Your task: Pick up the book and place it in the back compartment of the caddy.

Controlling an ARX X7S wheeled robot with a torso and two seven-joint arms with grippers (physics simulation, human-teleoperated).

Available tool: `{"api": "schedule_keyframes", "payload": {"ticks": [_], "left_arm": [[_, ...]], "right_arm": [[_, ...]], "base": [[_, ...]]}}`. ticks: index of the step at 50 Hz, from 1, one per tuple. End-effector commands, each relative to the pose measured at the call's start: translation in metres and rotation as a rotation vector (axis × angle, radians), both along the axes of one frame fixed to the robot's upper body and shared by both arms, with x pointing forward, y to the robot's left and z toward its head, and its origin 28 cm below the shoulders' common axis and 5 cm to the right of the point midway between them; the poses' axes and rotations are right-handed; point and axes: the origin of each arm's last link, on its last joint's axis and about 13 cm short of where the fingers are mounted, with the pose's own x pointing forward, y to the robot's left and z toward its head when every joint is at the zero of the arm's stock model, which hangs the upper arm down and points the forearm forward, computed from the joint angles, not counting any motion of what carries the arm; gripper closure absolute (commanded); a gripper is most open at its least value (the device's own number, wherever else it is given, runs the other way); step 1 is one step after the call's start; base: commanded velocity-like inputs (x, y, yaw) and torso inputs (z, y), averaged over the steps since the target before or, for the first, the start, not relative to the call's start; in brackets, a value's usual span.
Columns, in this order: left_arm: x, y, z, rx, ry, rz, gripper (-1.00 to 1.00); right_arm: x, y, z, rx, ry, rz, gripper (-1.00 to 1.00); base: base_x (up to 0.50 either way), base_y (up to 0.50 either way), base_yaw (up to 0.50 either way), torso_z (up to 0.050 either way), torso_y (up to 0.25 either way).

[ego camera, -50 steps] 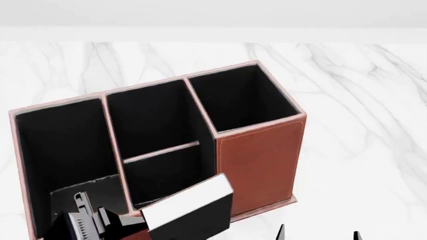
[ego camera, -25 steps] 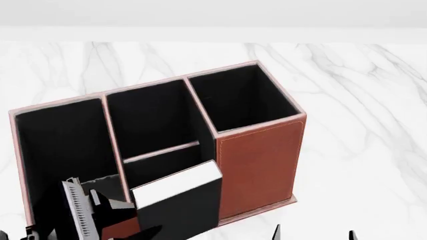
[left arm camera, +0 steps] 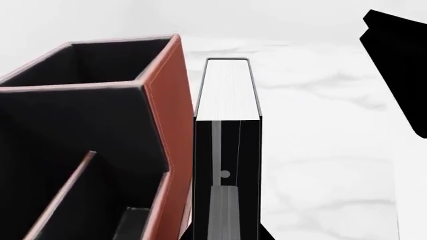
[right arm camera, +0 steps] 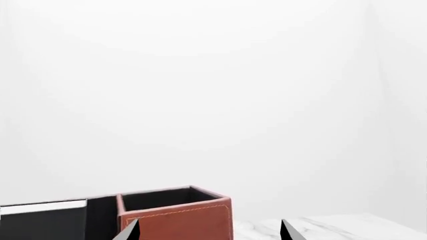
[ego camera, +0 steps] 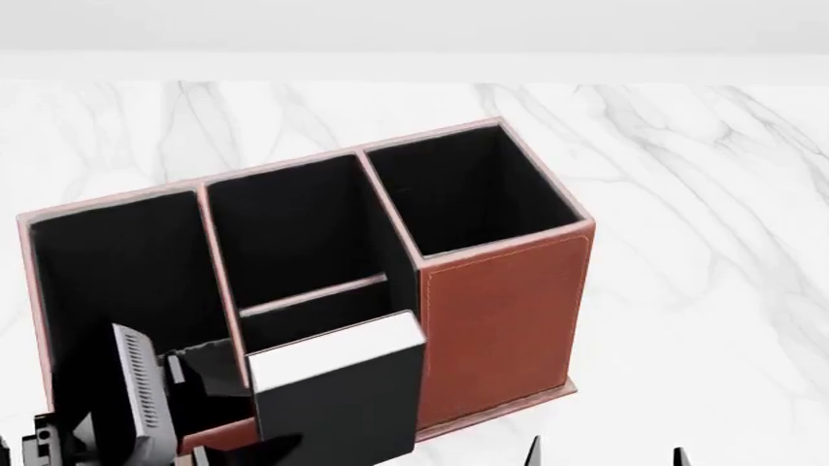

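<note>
Left end effector (ego camera: 279, 442) clamped on book (ego camera: 340, 388) — upright, over caddy (ego camera: 499, 301) near edge; right end effector (right arm camera: 210, 231) spread, empty.

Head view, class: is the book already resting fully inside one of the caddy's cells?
No: the book is upright, its top above the caddy rim, covering the low front wall.
</note>
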Motion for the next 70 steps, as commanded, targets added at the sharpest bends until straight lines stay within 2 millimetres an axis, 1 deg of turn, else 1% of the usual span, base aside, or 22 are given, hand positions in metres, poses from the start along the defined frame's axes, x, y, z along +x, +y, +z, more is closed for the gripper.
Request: {"api": "schedule_keyframes", "payload": {"ticks": [1,13,21,23,27,46,47,49,57,59,66,67,70], "left_arm": [[0.000,-0.003,0.030,-0.084,-0.060,-0.002,1.00],[0.001,-0.004,0.038,-0.087,-0.087,0.004,1.00],[0.008,-0.006,0.041,-0.083,-0.085,0.023,1.00],[0.009,-0.007,0.041,-0.088,-0.089,0.026,1.00],[0.010,-0.009,0.037,-0.109,-0.124,0.061,1.00],[0.010,-0.009,0.037,-0.109,-0.124,0.061,1.00],[0.012,-0.005,0.039,-0.111,-0.098,0.039,1.00],[0.014,-0.005,0.040,-0.099,-0.103,0.065,1.00],[0.018,0.000,0.043,-0.114,-0.076,0.030,1.00],[0.018,0.001,0.044,-0.126,-0.060,-0.013,1.00],[0.024,0.006,0.046,-0.116,-0.048,-0.017,1.00],[0.025,0.007,0.047,-0.105,-0.037,-0.053,1.00],[0.028,0.008,0.046,-0.102,-0.022,-0.077,1.00]], "right_arm": [[0.000,0.001,0.000,0.000,0.003,0.003,-1.00],[0.001,0.001,-0.001,0.000,0.005,0.001,-1.00],[0.001,0.001,-0.001,-0.008,0.005,-0.003,-1.00],[0.001,0.001,-0.001,-0.012,0.018,0.008,-1.00],[0.003,0.002,-0.002,-0.026,0.035,-0.027,-1.00],[0.003,0.002,-0.002,-0.026,0.035,-0.027,-1.00],[-0.001,0.001,0.000,-0.023,0.023,-0.001,-1.00],[0.000,0.002,0.000,-0.025,0.019,0.003,-1.00],[0.000,0.002,0.000,-0.043,0.028,0.009,-1.00],[0.001,0.003,-0.001,-0.045,0.028,0.010,-1.00],[0.003,0.003,-0.002,-0.046,0.033,0.010,-1.00],[0.003,0.003,-0.002,-0.046,0.034,0.010,-1.00],[0.003,0.003,-0.002,-0.048,0.034,0.011,-1.00]], "base": [[0.00,0.00,0.00,0.000,0.000],[0.00,0.00,0.00,0.000,0.001],[0.00,0.00,0.00,0.000,0.001],[0.00,0.00,0.00,0.000,0.000],[0.00,0.00,0.00,0.000,0.003],[0.00,0.00,0.00,0.001,0.001],[0.00,0.00,0.00,0.000,0.000],[0.00,0.00,0.00,0.000,0.000],[0.00,0.00,0.00,0.000,0.001],[0.00,0.00,0.00,0.000,0.005],[0.00,0.00,0.00,0.000,0.001],[0.00,0.00,0.00,0.000,0.000],[0.00,0.00,0.00,0.000,0.000]]}}
